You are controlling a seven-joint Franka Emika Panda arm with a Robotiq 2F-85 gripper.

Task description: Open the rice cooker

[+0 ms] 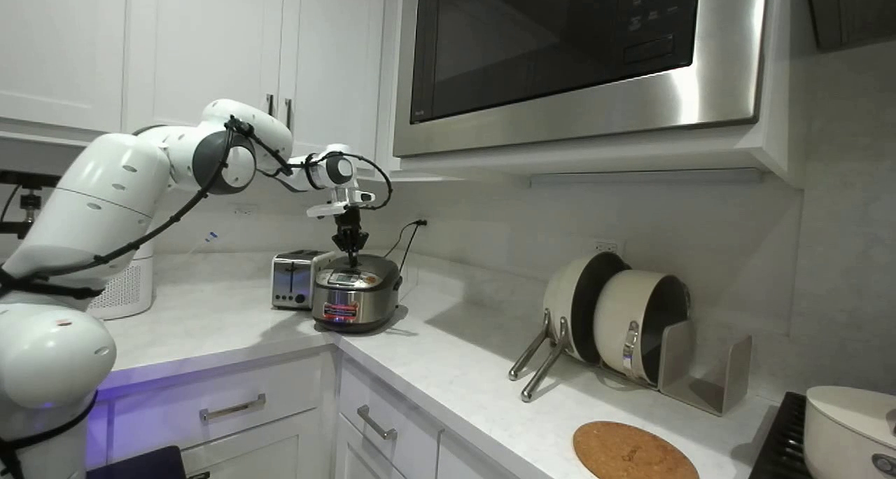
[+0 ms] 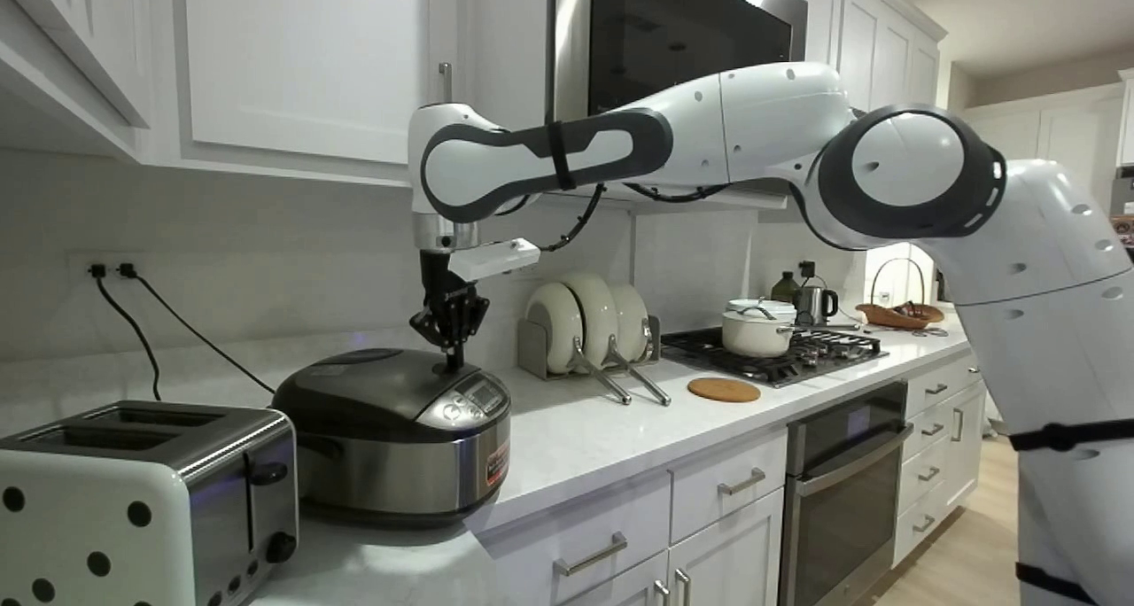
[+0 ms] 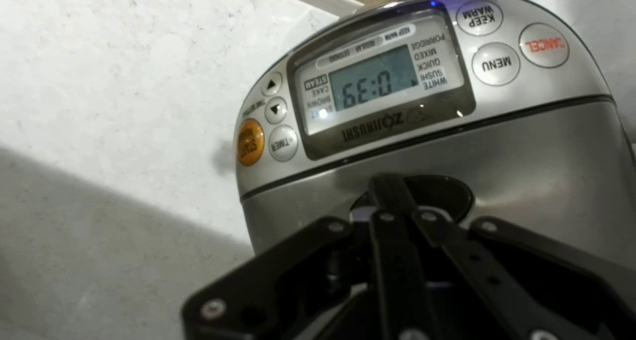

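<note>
The rice cooker [image 1: 374, 304] is a rounded steel appliance with a dark lid, standing on the counter corner. It also shows in an exterior view [image 2: 381, 473] with its lid down. In the wrist view the cooker [image 3: 536, 151] shows its button panel and display [image 3: 375, 76], upside down. A black oval inset [image 3: 444, 193] lies on the lid behind the panel. My gripper [image 3: 390, 186] points down with its fingers together and nothing between them. The fingertips are over this inset and appear to touch it; they hide part of it. The gripper shows in both exterior views [image 1: 353, 262] [image 2: 454, 362].
A silver toaster [image 1: 292, 283] stands close beside the cooker, also in an exterior view [image 2: 97, 517]. Black cords [image 2: 190, 327] run from the wall outlet behind. Pans in a rack [image 1: 637, 318], a cork mat [image 1: 633, 451] and a stove [image 2: 771, 358] lie further along the counter. A microwave [image 1: 581, 59] hangs above.
</note>
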